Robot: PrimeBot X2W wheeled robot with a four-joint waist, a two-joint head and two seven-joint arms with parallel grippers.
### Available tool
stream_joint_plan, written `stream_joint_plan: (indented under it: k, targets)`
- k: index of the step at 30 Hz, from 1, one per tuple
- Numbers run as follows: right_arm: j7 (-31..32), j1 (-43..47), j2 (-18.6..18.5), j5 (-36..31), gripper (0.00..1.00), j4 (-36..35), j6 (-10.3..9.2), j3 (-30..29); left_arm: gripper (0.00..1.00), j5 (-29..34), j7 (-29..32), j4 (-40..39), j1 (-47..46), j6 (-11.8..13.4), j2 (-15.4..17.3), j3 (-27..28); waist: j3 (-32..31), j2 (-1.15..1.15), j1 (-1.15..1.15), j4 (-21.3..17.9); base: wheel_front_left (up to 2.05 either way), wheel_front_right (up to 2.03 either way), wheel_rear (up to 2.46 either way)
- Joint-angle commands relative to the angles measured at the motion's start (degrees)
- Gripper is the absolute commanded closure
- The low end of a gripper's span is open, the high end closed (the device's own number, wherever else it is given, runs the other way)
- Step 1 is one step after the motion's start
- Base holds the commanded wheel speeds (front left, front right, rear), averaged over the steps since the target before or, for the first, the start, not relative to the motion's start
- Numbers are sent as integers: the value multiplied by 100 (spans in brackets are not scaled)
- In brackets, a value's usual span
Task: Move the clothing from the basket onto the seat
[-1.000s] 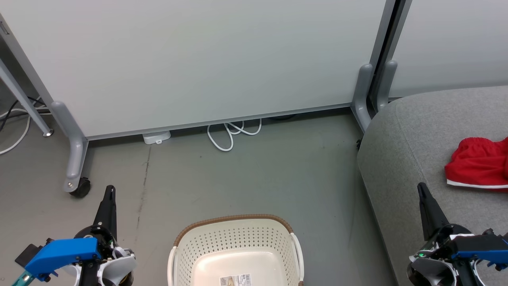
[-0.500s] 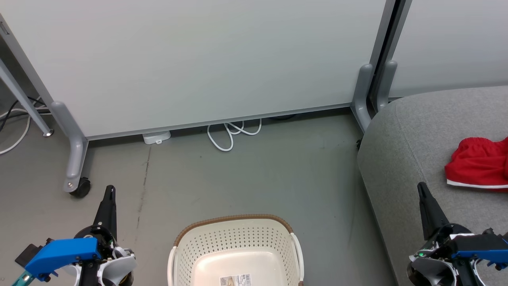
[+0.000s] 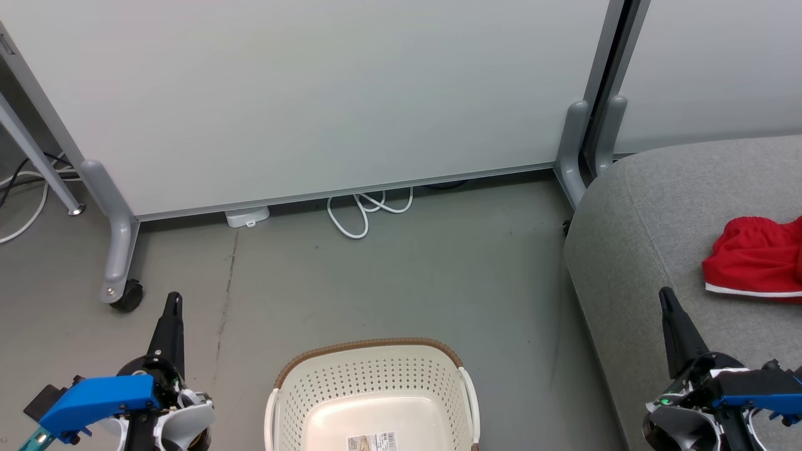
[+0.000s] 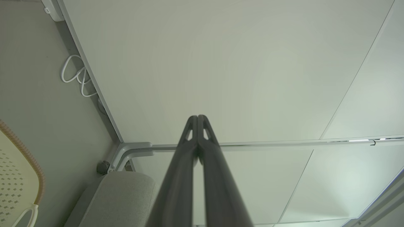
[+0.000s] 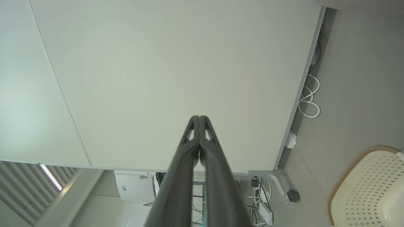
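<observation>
- My left gripper (image 3: pixel 173 302) hung at the lower left above the floor (image 3: pixel 407 282), its two dark fingers pressed together into one point, empty.
- My right gripper (image 3: pixel 664 295) hung at the lower right, seen against the grey top of the seat (image 3: pixel 626 207) near its left edge, with its fingers likewise pressed tight on nothing.
- The basket (image 3: pixel 369 345) stood on the floor between my grippers, well apart from each, and its pale bottom showed a label sticker (image 3: pixel 371 441).
- The clothing (image 3: pixel 752 257) lay in a red heap on the seat, back from the rounded left edge, with its white trim toward me. The view's right edge cut it off.
- Bare floor ran from the basket's brown far rim to the bottom edge of the partition panel (image 3: pixel 313 94), where a white cable (image 3: pixel 360 218) looped.
- A strip of floor separated the basket's right handle from the seat's side.
- The partition's caster (image 3: pixel 128 296) stood near my left fingertips, to their left.
</observation>
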Motion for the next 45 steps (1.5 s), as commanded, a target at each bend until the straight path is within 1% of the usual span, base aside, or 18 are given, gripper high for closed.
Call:
stream_joint_plan:
  k: [1, 45]
  targets:
    - [15, -63, -33, 16, 100, 11, 2, -7, 100, -11, 21, -27, -54, -20, -8, 13, 0, 0, 0, 0, 0, 0, 0]
    - [15, -63, -33, 16, 100, 10, 2, -7, 100, -12, 19, -28, -54, -20, -8, 11, 0, 0, 0, 0, 0, 0, 0]
